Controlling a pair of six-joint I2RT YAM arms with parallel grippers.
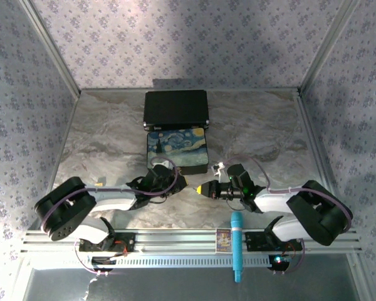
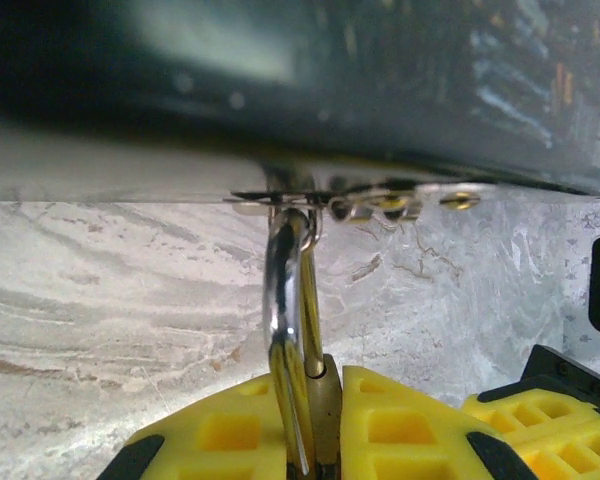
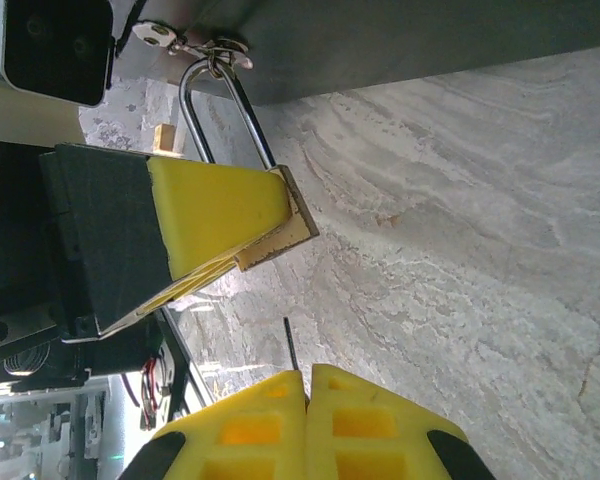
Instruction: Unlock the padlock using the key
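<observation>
The small brass padlock (image 2: pixel 327 415) hangs by its silver shackle (image 2: pixel 289 285) from the hasp on the front of the painted box (image 1: pixel 177 150). My left gripper (image 2: pixel 325 445) is shut on the padlock's body, one yellow finger on each flat side. Seen from the right wrist, the padlock (image 3: pixel 283 238) sticks out below the left gripper's finger (image 3: pixel 215 210), its shackle (image 3: pixel 220 105) looped above. My right gripper (image 3: pixel 307 385) is shut on the key (image 3: pixel 291 345), whose thin blade points up at the padlock's underside, a short gap away. From above, the left gripper (image 1: pixel 177 183) and right gripper (image 1: pixel 202 188) face each other before the box.
A black case (image 1: pixel 175 110) stands behind the painted box. A teal pen-like tool (image 1: pixel 237 248) and a small card (image 1: pixel 224 239) lie on the metal rail at the near edge. Patterned walls close in the marbled table (image 1: pixel 269 144) on three sides.
</observation>
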